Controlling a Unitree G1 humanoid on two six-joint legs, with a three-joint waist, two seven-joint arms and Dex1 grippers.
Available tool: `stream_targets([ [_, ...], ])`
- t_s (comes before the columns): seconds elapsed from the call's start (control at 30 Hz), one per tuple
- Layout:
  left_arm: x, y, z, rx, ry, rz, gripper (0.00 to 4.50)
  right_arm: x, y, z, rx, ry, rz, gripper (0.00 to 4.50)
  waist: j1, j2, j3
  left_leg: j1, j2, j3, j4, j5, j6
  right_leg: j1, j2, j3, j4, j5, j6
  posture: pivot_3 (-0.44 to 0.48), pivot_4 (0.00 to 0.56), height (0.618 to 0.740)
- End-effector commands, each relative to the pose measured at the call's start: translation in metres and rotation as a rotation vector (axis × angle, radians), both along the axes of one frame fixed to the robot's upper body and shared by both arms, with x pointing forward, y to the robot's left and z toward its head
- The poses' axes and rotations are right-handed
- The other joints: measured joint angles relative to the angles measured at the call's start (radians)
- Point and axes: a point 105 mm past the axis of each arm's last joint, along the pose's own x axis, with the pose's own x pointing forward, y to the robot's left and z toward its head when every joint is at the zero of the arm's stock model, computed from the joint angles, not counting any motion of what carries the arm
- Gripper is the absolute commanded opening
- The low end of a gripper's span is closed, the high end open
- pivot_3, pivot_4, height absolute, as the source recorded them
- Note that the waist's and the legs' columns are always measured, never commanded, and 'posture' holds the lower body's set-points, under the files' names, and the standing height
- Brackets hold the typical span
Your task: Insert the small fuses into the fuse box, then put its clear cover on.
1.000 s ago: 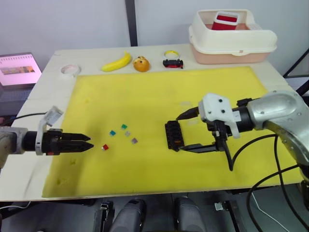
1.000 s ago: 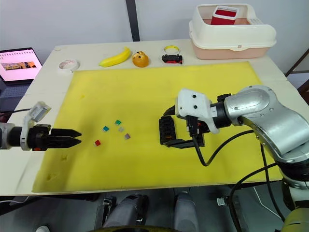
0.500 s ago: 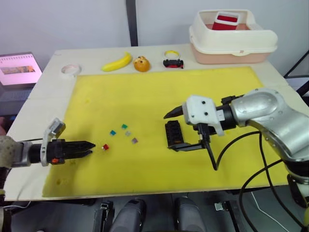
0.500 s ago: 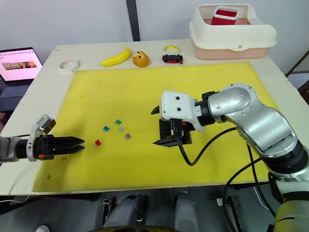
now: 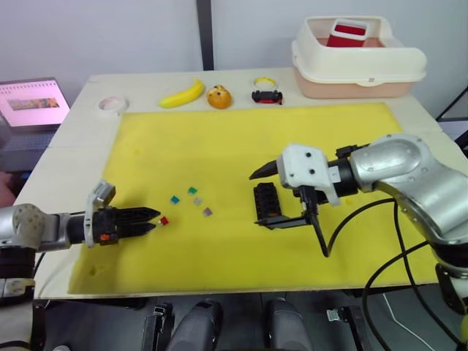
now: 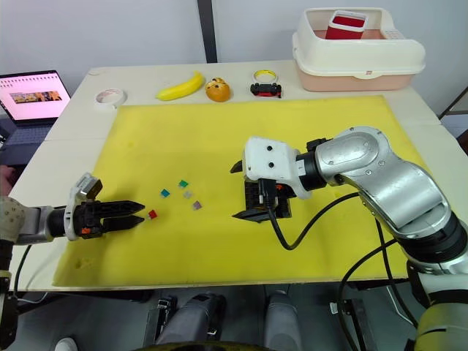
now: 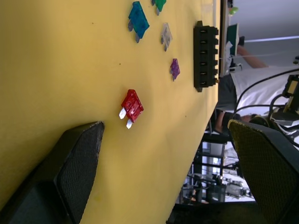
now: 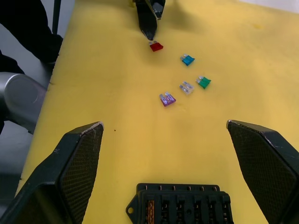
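On the counter (image 5: 80, 110), the yellow mat (image 5: 241, 146) carries the fuse box (image 5: 265, 205), around which the right pincer (image 5: 281, 197) is held wide open, one finger on either side, much as half a second ago. The left pincer (image 5: 153, 219) has been advanced across the mat since then: its open tips are now brought just beside the red fuse (image 5: 164, 220), not yet closed on it. The teal fuse (image 5: 175, 199), green fuse (image 5: 192, 191), grey fuse (image 5: 197, 201) and purple fuse (image 5: 208, 212) lie loose between red fuse and box. A further pick-up is judged imminent.
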Motion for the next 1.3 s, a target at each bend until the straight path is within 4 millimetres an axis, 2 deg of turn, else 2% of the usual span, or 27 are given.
stream_targets([
  [0.03,-0.003,-0.01,0.0,-0.017,0.005,-0.034,3.22,-0.002,0.001,0.008,0.0,-0.046,0.009,4.5,0.003,0.0,0.0,0.0,0.0,0.0,0.0,0.0,0.0,0.0,0.0,0.0,0.0,0.0,0.0,0.0,0.15,0.74],
  [0.37,0.001,-0.023,-0.005,-0.024,-0.012,-0.045,3.22,-0.002,0.003,0.007,0.0,-0.045,0.007,4.5,0.006,0.0,0.0,0.0,0.0,0.0,0.0,0.0,0.0,0.0,0.0,0.001,0.0,0.0,0.0,0.0,0.15,0.74],
  [0.93,0.017,-0.011,-0.013,0.015,-0.047,0.049,3.22,-0.004,0.003,0.006,0.002,-0.042,0.008,4.5,0.006,0.0,-0.001,0.001,0.0,0.0,0.0,0.001,-0.001,0.0,0.0,0.001,0.001,0.0,0.0,0.0,0.15,0.74],
  [1.03,0.015,-0.012,-0.014,0.013,-0.047,0.047,2.33,-0.004,0.003,0.007,0.002,-0.041,0.01,4.5,0.005,0.0,0.0,0.001,0.0,0.0,0.0,0.001,-0.001,0.0,0.0,0.001,0.001,0.0,0.0,0.0,0.15,0.74],
  [1.13,0.014,-0.012,-0.017,0.017,-0.047,0.045,0.78,-0.005,0.003,0.007,0.001,-0.042,0.011,4.5,0.004,0.0,0.0,0.001,0.0,0.0,0.0,0.001,-0.001,0.0,0.0,0.001,0.001,0.0,0.0,0.0,0.15,0.74],
  [1.2,0.014,-0.012,-0.018,0.02,-0.046,0.047,0.01,-0.005,0.003,0.008,0.001,-0.042,0.012,4.5,0.003,0.0,-0.001,0.001,0.0,0.0,0.0,0.001,-0.001,0.0,0.0,0.001,0.001,0.0,0.0,0.0,0.15,0.74],
  [1.3,0.014,-0.012,-0.021,0.028,-0.047,0.055,0.01,-0.005,0.004,0.008,0.001,-0.041,0.014,4.5,0.003,0.0,-0.001,0.001,0.0,0.0,0.0,0.001,-0.001,0.0,0.0,0.001,0.001,0.0,0.0,0.0,0.15,0.74],
])
